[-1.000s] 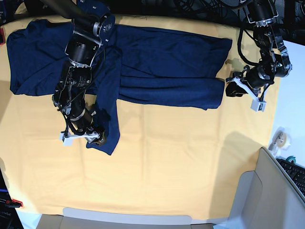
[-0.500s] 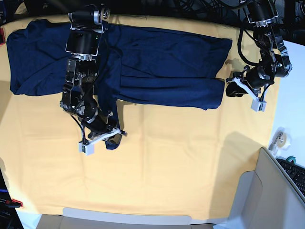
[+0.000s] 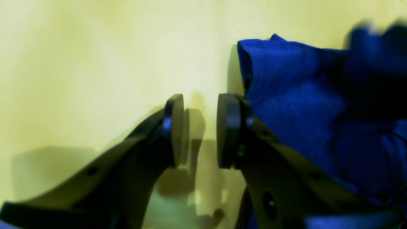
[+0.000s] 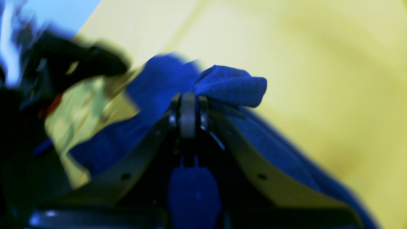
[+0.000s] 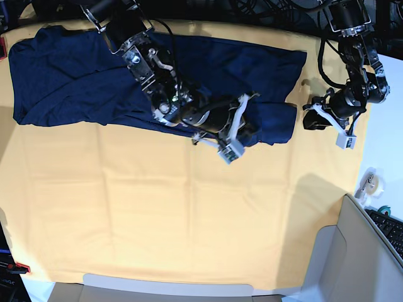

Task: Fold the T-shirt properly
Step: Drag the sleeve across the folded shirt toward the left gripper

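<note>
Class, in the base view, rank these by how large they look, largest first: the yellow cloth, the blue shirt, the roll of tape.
1. Yellow cloth
2. Blue shirt
3. Roll of tape, by far the smallest

Blur and cut edges

The right wrist view's left side is smeared; the T-shirt [image 3: 305,105] runs off the left wrist picture's right edge, its far folds blurred.
</note>
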`<state>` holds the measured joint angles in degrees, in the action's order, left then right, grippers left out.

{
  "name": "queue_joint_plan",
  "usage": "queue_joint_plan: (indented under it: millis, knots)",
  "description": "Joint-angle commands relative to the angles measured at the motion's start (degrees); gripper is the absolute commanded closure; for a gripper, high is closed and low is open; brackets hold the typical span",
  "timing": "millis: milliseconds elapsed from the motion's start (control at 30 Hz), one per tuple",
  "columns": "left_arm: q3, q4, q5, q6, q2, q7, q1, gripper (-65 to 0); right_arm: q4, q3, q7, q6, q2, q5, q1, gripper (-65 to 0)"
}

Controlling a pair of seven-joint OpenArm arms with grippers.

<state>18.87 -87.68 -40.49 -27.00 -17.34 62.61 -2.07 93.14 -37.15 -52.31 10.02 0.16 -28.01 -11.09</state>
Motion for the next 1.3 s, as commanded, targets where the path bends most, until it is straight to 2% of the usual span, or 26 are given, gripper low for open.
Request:
queue_joint_plan:
  millis: [0, 133, 267, 500, 700, 967, 1067, 1133, 1267]
  knots:
    - [0.95, -1.07, -0.78, -0.12, -1.07, -1.03, 0.79, -18.2, 0.97, -1.84, 1.37, 0.40, -0.38, -0.61, -1.17, 0.0]
    - [5.17, -1.16, -0.78, -0.12, -1.07, -1.03, 0.79, -18.2, 0.70, -7.47, 1.37, 0.40, -0.65, -0.52, -1.44, 0.0]
    - [7.28, -1.16, -0.78, -0.12, -1.87, -0.59, 0.79, -18.2, -1.23, -9.93, 1.46, 0.40, -1.00, -0.52, -1.61, 0.0]
    - [7.54, -1.33, -0.78, -0.20, -2.30, -0.59, 0.70, -18.2, -6.15, -11.34, 1.46, 0.40, -3.55, -0.52, -1.70, 0.0]
    - [7.54, -1.33, -0.78, -0.20, -2.30, -0.50, 0.70, -18.2, -6.68, -14.94, 1.46, 0.40, -4.25, -0.43, -1.79, 0.0]
    - [7.54, -1.33, -0.87, -0.20, -2.30, -0.50, 0.70, -18.4, -9.41, -16.08, 1.46, 0.40, -5.04, 5.28, -2.23, 0.0]
    - [7.54, -1.24, -0.87, -0.20, -2.30, -0.50, 0.70, -18.4, -9.14, -16.08, 1.46, 0.40, -5.04, 6.34, -2.14, -8.2]
    - [7.54, -1.16, -0.87, -0.20, -2.30, -0.50, 0.70, -18.5, -8.97, -16.00, 1.46, 0.40, -5.04, 6.34, -2.14, -18.5]
    - [7.54, -1.16, -0.87, -0.20, -2.30, -0.41, 0.70, -18.5, -6.77, -16.00, 1.46, 0.40, -5.13, 6.16, -2.49, -34.7]
